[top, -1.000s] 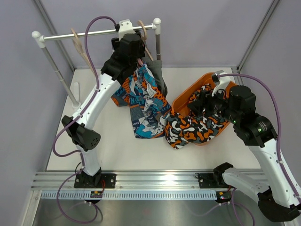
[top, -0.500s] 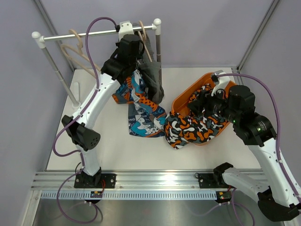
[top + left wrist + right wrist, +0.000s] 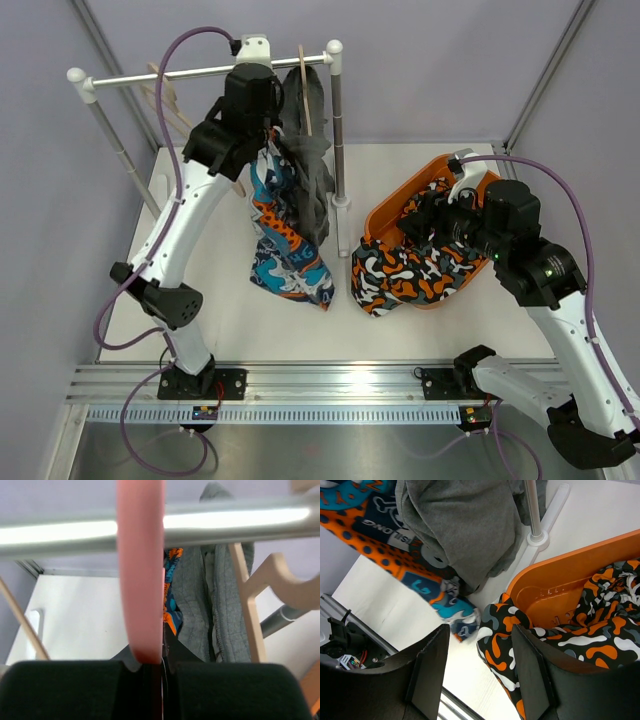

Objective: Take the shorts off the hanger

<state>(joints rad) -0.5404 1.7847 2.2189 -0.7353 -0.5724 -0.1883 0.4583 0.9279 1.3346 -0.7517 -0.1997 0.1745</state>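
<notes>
Up at the rack's rail [image 3: 240, 520], the left pincer [image 3: 162, 664] is closed on a pink bar [image 3: 140, 570]. The blue-orange patterned shorts [image 3: 285, 240] hang below it, touching the dark grey shorts [image 3: 312, 180] beside them. On the desk [image 3: 200, 300], the camouflage shorts [image 3: 405, 275] spill over the orange basket [image 3: 400, 205]. The right pincer [image 3: 481, 630] hovers open above them, holding nothing.
</notes>
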